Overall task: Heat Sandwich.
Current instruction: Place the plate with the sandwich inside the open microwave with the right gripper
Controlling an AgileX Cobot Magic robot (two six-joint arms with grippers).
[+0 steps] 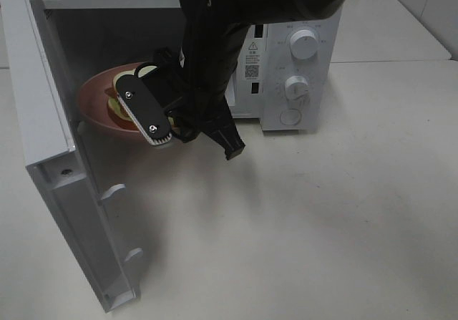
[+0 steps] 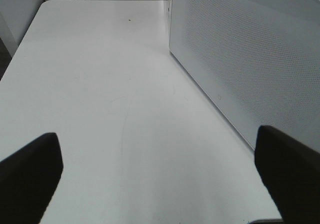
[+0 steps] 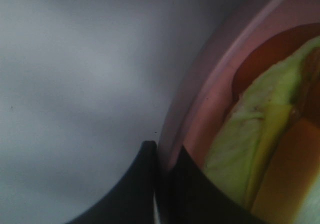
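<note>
The sandwich (image 1: 116,107), pale bread with a yellow-green filling, lies on a round pink plate (image 1: 96,98) in the open mouth of the white microwave (image 1: 300,19). My right arm (image 1: 207,62) reaches across from the right and hides the plate's right side. Up close, my right gripper (image 3: 162,159) is shut on the plate's rim (image 3: 215,83), and the sandwich (image 3: 250,149) sits just beyond the fingers. I cannot tell whether the plate rests on the oven floor. My left gripper (image 2: 157,136) stands open over bare table, outside the exterior view.
The microwave door (image 1: 50,141) swings wide open to the front left. Its control panel with two knobs (image 1: 300,66) is on the right. A white perforated panel (image 2: 240,58) stands close beside the left gripper. The table (image 1: 322,212) is white.
</note>
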